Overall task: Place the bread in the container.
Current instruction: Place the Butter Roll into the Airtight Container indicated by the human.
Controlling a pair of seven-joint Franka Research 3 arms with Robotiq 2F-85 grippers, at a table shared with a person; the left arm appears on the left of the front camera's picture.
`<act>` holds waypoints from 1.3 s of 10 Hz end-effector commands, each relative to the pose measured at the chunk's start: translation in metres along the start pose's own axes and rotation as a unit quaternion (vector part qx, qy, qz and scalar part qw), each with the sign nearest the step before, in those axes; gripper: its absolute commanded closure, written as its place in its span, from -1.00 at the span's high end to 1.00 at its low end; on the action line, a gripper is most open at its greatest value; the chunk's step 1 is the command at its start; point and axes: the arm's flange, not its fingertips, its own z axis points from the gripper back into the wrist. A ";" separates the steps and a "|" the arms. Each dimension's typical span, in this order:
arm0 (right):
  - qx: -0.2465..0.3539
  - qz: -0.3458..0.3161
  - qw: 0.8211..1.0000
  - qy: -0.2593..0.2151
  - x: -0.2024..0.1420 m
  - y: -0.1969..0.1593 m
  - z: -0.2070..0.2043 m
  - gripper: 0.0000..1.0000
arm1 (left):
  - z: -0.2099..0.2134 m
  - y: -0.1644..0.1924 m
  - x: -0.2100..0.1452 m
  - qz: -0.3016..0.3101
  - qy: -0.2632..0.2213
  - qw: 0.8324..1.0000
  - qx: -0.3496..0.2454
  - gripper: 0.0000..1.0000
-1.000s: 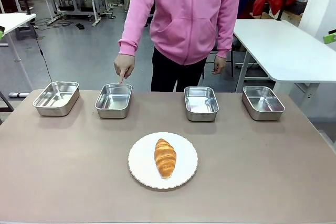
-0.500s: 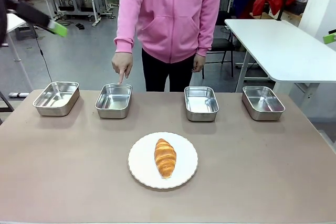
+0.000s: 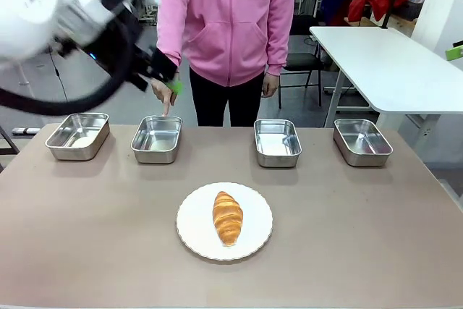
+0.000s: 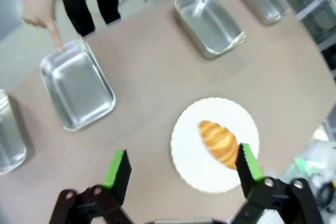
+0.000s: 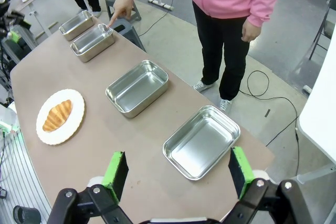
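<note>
The golden-brown ridged croissant (image 3: 228, 218) lay on a round white plate (image 3: 195, 240) at the lower centre of the front view, on the brown desk (image 3: 362, 236). A person's hand (image 3: 166, 95) pointed a finger at the shiny steel rectangular tray (image 3: 156, 138), second from the left edge. The left gripper (image 4: 182, 162) hung at the upper left of the front view with its jaws spread wide. The right gripper (image 5: 177, 160) was equally wide and held nothing.
</note>
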 end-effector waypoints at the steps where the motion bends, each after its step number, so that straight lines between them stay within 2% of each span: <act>1: 0.003 0.002 1.000 -0.006 0.002 0.002 0.000 1.00 | -0.041 -0.028 -0.028 0.017 0.019 0.999 0.038 1.00; 3: 0.003 0.002 1.000 -0.006 0.002 0.002 0.000 1.00 | -0.059 -0.041 -0.037 -0.026 0.054 0.998 0.010 1.00; 4: 0.003 0.002 1.000 -0.006 0.002 0.002 0.000 1.00 | -0.042 -0.011 -0.037 -0.067 0.086 0.993 -0.034 1.00; 5: 0.003 0.002 1.000 -0.006 0.002 0.002 0.000 1.00 | -0.062 -0.048 -0.045 -0.012 0.045 0.999 0.018 1.00; 7: 0.003 0.002 1.000 -0.006 0.002 0.002 0.000 1.00 | -0.062 -0.048 -0.045 -0.012 0.045 0.999 0.018 1.00; 8: 0.003 0.002 1.000 -0.006 0.002 0.002 0.000 1.00 | -0.064 -0.042 -0.045 -0.026 0.060 0.998 0.002 1.00; 9: 0.003 0.002 1.000 -0.006 0.002 0.002 0.000 1.00 | -0.048 -0.025 -0.062 0.016 0.045 0.999 -0.002 1.00; 13: 0.003 0.002 1.000 -0.006 0.002 0.002 0.000 1.00 | -0.083 -0.094 -0.042 0.064 0.082 0.993 0.057 1.00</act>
